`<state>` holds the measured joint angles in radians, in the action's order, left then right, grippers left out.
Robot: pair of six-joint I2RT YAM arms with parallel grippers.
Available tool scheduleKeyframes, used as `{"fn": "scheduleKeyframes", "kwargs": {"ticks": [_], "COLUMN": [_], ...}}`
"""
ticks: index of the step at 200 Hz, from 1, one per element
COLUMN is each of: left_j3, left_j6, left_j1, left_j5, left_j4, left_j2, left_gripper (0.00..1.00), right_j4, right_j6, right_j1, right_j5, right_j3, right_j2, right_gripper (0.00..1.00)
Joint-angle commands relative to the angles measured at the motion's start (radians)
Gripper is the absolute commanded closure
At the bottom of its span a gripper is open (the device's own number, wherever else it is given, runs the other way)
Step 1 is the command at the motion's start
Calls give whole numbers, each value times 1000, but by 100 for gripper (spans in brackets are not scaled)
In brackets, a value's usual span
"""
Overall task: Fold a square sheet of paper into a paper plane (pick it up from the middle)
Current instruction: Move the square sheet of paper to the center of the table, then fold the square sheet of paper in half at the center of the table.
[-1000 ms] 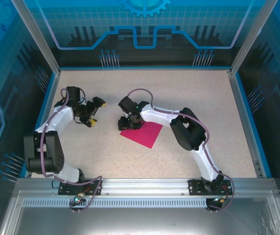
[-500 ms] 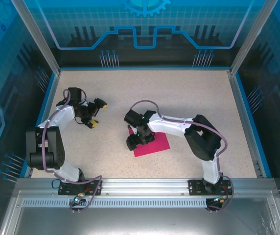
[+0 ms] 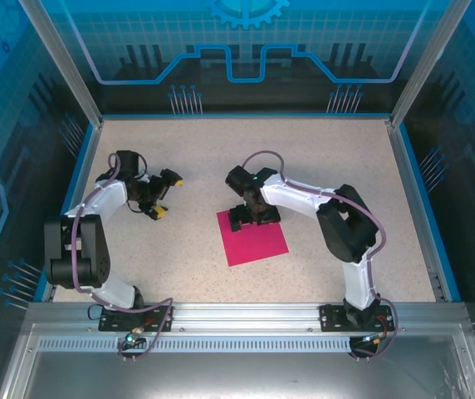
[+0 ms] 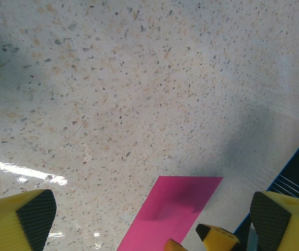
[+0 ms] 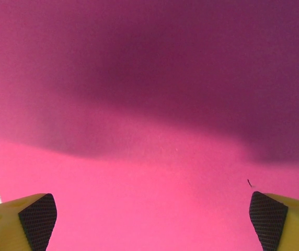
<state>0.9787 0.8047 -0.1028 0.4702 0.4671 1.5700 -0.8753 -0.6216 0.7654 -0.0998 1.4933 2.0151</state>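
paper: the square sheet of paper (image 3: 256,243) lies flat on the table (image 3: 329,158), around the middle and a bit toward the right arm's side. No crease shows, so the folding hasn't really begun by the look of it.

right gripper: the right gripper (image 3: 254,219) hangs over the far edge of the sheet with its jaws spread wide and holds nothing. In the right wrist view its pads (image 5: 37,219) sit at the two bottom corners with plain pink between them.

why it's there: probably it just let the sheet go so it can lie flat and square to the arms, ready for a pick from the middle.

left gripper: the left gripper (image 3: 168,196) is parked well off to the left, also wide and empty, facing the sheet. Its wrist camera catches the pink sheet past its fingers. It looks like it's just staying clear.

vs a second ago: the sheet was turned like a diamond and sat a little farther back and left, with the right gripper on its far-left corner. Now the sheet is squared up and nearer the arm bases, and the right gripper has spread its jaws and backed off to the far edge. The left arm has barely moved.
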Motion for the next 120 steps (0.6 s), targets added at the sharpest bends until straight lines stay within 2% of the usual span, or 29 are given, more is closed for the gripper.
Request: {"fn": "scheduleKeyframes", "kwargs": {"ticks": [1, 75, 120], "left_j3": [-12, -19, -23], "left_j6": [-22, -21, -24], "left_j1": [-6, -5, -5], "left_j5": [36, 38, 40], "left_j4": [22, 17, 18], "left_j2": [-20, -10, -6], "left_gripper": [1, 1, 1], "right_j4": [-37, -61, -46], "right_j6": [-7, -19, -29], "right_j1": [14, 34, 25], "right_j5": [16, 32, 36], "right_j3": [50, 88, 40], "right_j2": [37, 146, 192], "right_gripper": [1, 1, 10]}}
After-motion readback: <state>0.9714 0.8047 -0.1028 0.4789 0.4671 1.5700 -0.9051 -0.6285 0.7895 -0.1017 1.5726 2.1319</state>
